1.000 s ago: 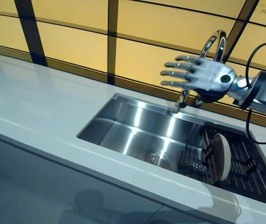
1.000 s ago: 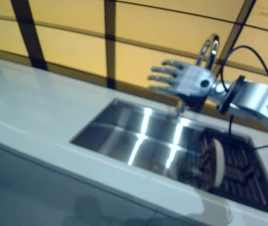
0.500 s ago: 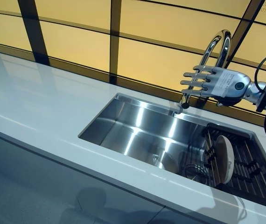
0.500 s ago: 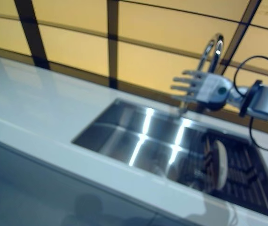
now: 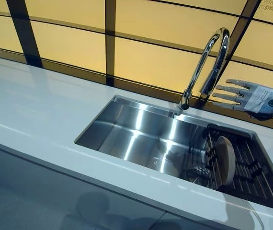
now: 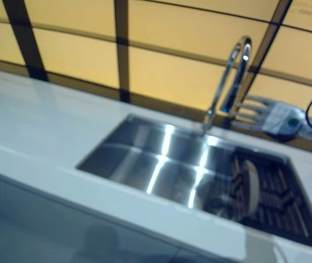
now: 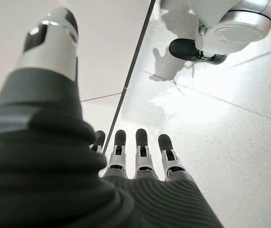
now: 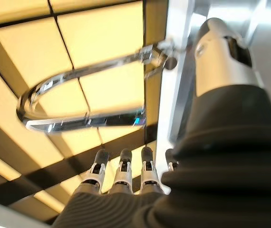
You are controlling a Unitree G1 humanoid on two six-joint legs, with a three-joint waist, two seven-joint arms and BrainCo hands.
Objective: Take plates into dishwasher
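One pale round plate [image 5: 225,160] stands on edge in a dark dish rack [image 5: 251,167] at the right end of the steel sink [image 5: 141,136]. It also shows in the right eye view [image 6: 248,187]. My right hand [image 5: 249,97] is open with straight fingers, held in the air to the right of the curved tap [image 5: 204,62], above and behind the rack, and holds nothing. Its fingers [image 8: 121,173] show near the tap [image 8: 78,102] in the right wrist view. My left hand [image 7: 140,159] hangs open over the floor and holds nothing.
A white counter [image 5: 36,115] runs along the front and left of the sink. Yellow panels with dark frames [image 5: 108,43] stand behind it. A dark cupboard front [image 5: 31,191] lies below the counter edge.
My right hand has moved to the right, from in front of the tap to its right side. The view has shifted a little. The plate has not moved.
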